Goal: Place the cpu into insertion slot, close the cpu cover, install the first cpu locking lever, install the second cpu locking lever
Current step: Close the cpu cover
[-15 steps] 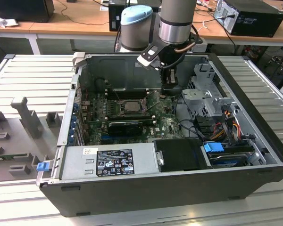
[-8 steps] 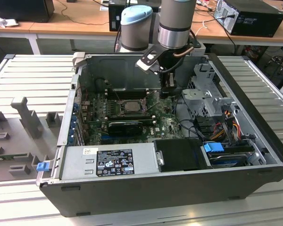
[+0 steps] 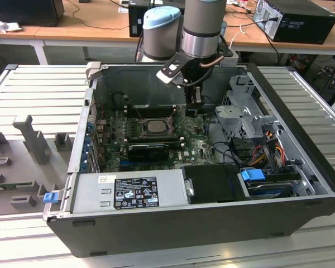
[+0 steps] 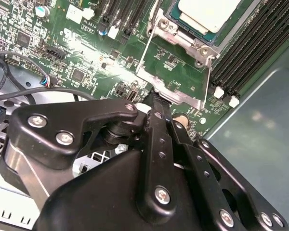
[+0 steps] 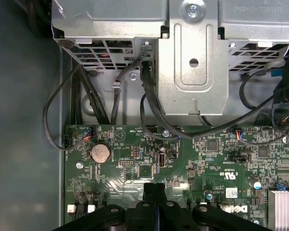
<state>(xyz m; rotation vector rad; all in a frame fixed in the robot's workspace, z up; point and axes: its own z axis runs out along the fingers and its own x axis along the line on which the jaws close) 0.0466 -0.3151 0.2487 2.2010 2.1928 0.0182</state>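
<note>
The cpu has a pale, matt metal top. The motherboard is glossy green, glaring where light hits it. The gripper is smooth, semi-gloss black with bright metal screws. The drive cage is bare dull-silver sheet metal. In the exterior view, the computer case is matt dark grey, and the desk at upper left looks wooden.

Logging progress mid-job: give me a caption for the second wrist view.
Shut gripper close beside the insertion slot, with the cpu seated inside.
</note>
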